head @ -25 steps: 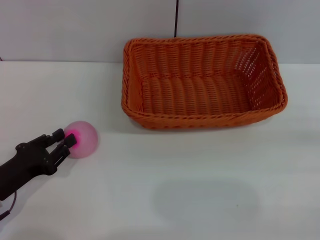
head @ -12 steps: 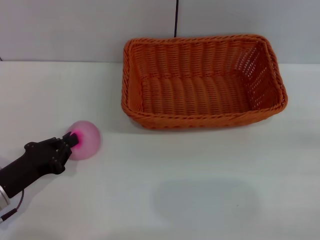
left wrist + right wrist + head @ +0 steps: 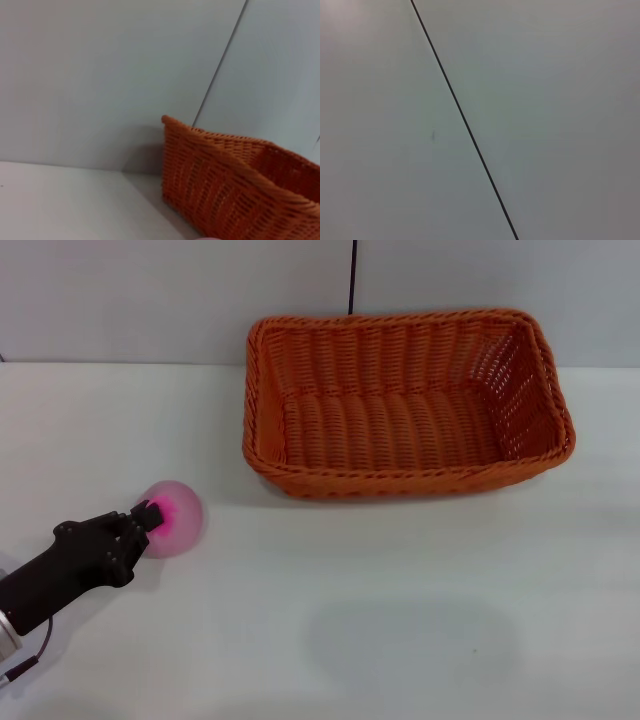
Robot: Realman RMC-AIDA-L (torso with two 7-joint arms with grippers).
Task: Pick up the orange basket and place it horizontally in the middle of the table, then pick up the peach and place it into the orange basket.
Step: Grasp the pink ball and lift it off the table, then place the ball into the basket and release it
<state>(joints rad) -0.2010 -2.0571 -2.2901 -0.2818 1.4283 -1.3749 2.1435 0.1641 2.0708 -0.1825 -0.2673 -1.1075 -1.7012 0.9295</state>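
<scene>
Left claw [image 3: 148,515] grips peach [image 3: 176,517].

No readable text, labels or numbers anywhere

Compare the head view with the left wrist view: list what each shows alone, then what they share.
Only the head view shows the peach whole, the left gripper at its near-left side, and the orange basket entire and empty. Only the left wrist view shows the basket's outer corner close up from the side. Both show the basket, the white table and the grey wall behind with its dark seam. The right gripper appears in neither.
</scene>
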